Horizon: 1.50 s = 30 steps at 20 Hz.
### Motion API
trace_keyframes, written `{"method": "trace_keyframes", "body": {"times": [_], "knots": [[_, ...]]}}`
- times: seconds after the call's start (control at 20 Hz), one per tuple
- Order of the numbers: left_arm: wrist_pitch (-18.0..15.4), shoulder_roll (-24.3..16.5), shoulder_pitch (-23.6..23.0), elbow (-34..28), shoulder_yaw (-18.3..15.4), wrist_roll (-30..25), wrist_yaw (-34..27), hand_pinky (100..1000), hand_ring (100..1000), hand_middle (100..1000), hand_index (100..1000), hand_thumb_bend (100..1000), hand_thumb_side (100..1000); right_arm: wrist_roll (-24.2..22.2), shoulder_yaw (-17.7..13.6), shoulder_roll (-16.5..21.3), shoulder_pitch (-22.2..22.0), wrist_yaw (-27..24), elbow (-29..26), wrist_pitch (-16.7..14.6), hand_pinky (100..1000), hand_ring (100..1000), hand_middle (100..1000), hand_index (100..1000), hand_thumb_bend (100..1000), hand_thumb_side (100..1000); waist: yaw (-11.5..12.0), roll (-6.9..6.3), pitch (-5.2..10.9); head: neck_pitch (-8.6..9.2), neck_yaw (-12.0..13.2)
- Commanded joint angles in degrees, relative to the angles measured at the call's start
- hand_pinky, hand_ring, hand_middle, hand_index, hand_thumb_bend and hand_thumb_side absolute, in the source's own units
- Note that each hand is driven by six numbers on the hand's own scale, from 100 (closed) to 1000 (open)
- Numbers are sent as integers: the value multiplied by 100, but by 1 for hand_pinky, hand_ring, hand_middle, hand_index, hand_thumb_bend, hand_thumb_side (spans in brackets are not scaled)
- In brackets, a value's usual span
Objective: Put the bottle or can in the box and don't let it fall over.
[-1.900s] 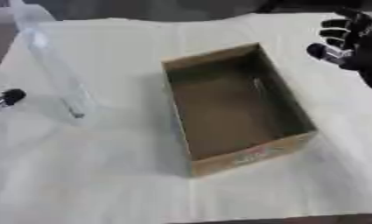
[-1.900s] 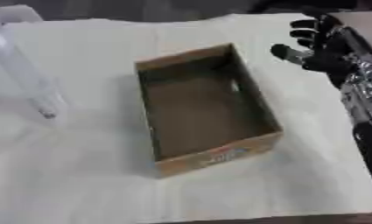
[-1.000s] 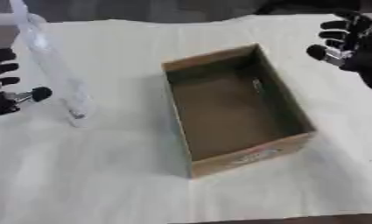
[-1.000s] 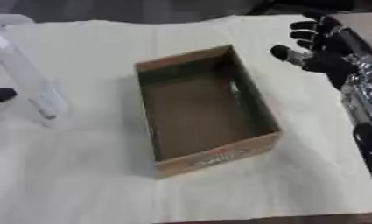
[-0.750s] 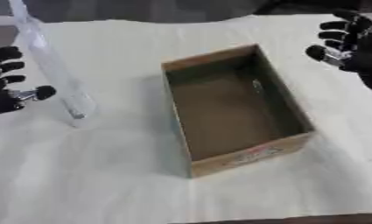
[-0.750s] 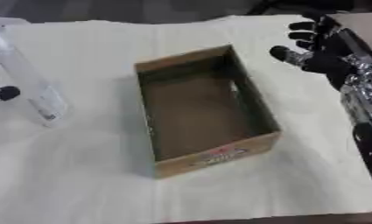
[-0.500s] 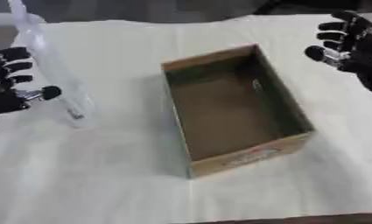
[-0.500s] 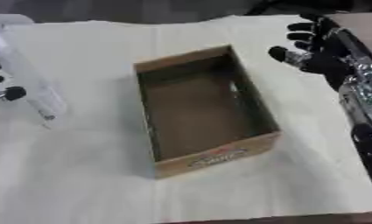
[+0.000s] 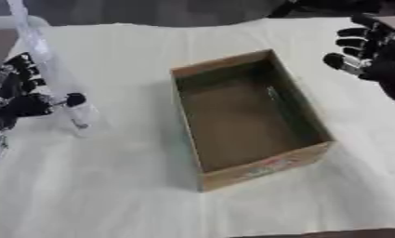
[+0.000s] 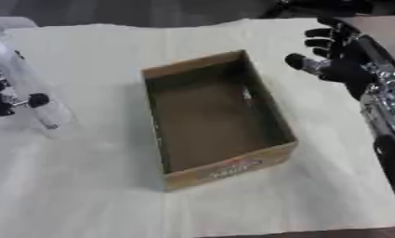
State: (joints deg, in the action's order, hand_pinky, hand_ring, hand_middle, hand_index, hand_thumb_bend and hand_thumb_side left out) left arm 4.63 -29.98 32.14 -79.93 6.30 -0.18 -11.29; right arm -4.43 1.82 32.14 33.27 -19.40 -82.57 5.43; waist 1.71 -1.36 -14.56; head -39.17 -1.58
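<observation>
Bottle (image 9: 50, 74): clear plastic, tall, standing at about 9 o'clock from the box, leaning a little, its top toward 11 o'clock; the base rests on the cloth, well outside the box.
My left hand (image 9: 23, 95): at the 9 o'clock edge of the left eye view, just beside the bottle's lower part. The fingers are spread and relaxed, the thumb tip reaching at the bottle's side; I hold nothing, and I cannot tell whether the thumb touches the plastic.
My right hand (image 10: 334, 58): raised at about 2 o'clock from the box, well apart from it, fingers loosely spread, grasping nothing.
Box (image 10: 213, 118): brown cardboard, open at the top, nothing visible inside; it lies askew in the middle of the surface, its long axis running from 11 to 5 o'clock, with a printed mark on its near short wall.
Surface (image 9: 111, 195): covered by a pale cream cloth (image 10: 86, 186) with soft creases.
</observation>
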Motion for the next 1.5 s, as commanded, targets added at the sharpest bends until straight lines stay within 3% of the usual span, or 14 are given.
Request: {"method": "trace_keyframes", "body": {"times": [0.05,0.45,0.6,0.75,1.1,1.15,1.2,1.3,1.5], "knots": [[-35,-52,126,23,3,-38,71,793,826,786,821,1000,135,-21,-22,98,108,35,-39,-9,949,846,770,945,681,161,-11,0,123,62,21],[-153,325,479,480,141,-17,416,779,802,773,810,1000,126,-48,6,49,144,55,-30,1,949,846,770,945,681,163,-67,-7,59,106,92],[-240,437,539,620,151,101,519,766,745,735,785,1000,100,-53,10,34,154,62,-30,2,949,846,770,945,681,164,-89,-4,33,119,108],[-291,511,564,706,140,305,621,754,621,622,722,963,100,-47,3,31,152,61,-28,1,949,846,770,945,681,164,-100,-3,13,119,118],[-456,618,597,816,180,664,681,647,332,284,392,588,100,-46,-4,22,151,53,-26,0,949,846,770,946,679,164,-128,8,-9,122,144],[-473,616,601,819,187,677,679,641,314,264,373,588,100,-44,-6,22,151,52,-25,1,949,846,770,946,679,164,-128,7,-9,121,145],[-492,613,605,815,189,696,675,620,253,183,300,589,100,-43,-5,20,149,51,-24,3,949,846,769,945,679,165,-127,7,-8,121,146],[-524,598,610,792,198,746,677,615,250,119,249,604,100,-44,-3,15,147,49,-22,6,949,846,769,945,679,164,-125,5,-6,117,144],[-562,545,599,672,209,825,673,617,246,100,206,611,100,-39,-9,21,140,49,-19,8,950,846,769,945,679,165,-124,0,2,108,135]]}}
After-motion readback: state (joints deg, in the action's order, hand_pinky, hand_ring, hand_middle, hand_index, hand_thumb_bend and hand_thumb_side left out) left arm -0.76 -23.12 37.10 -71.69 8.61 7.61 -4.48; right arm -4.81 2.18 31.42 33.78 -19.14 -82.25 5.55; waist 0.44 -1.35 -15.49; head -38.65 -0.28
